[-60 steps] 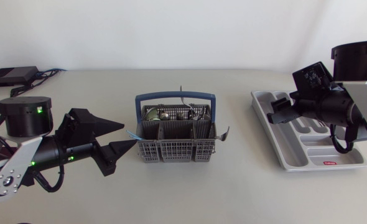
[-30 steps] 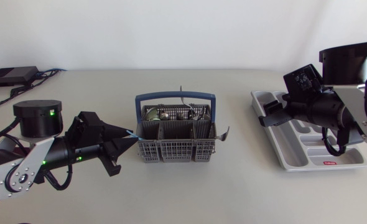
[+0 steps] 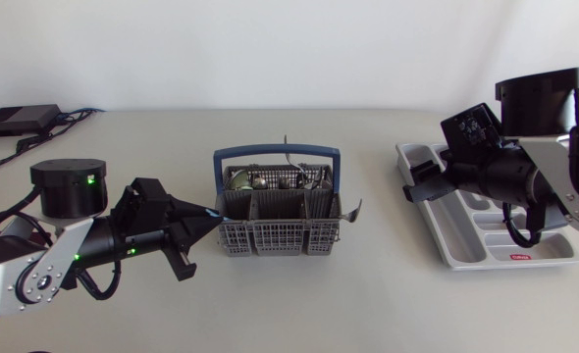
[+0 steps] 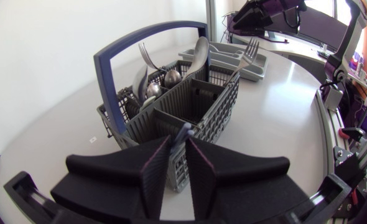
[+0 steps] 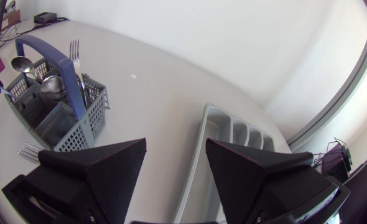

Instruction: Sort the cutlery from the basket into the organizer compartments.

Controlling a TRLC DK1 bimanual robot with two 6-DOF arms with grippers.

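- Standing at the middle of the desk [image 3: 368, 304], the grey mesh basket [image 3: 275, 237] with its blue hoop handle [image 3: 277, 152] holds the cutlery: spoons [image 3: 260, 179] stand bowl-up in the back compartments, and a fork [image 3: 352, 209] leans out at the corner nearest the organizer
- The organizer [image 3: 476, 245] lies on the desk well apart from the basket, on the right arm's side
- The left gripper [image 4: 177, 142] sits at the basket's end wall, its fingers drawn close with a narrow gap between them, clamped on a thin pale blue handle [image 4: 182, 132] that pokes out of the basket
- The right gripper [image 5: 176, 142] hangs over the organizer's end that faces the basket, fingers spread wide and holding nothing
- The metal pieces look stiff, light and smooth, so they would likely slip under a loose pinch; a firm hold across the flat of a stem, just below the bowl or tines, seems safest
- The basket looks like light plastic and may lift or slide when a piece is drawn out, so a straight upward pull seems wise
- A small red label [image 3: 518, 257] sits at the organizer's near corner; its print is too small to read, and no other writing can be made out
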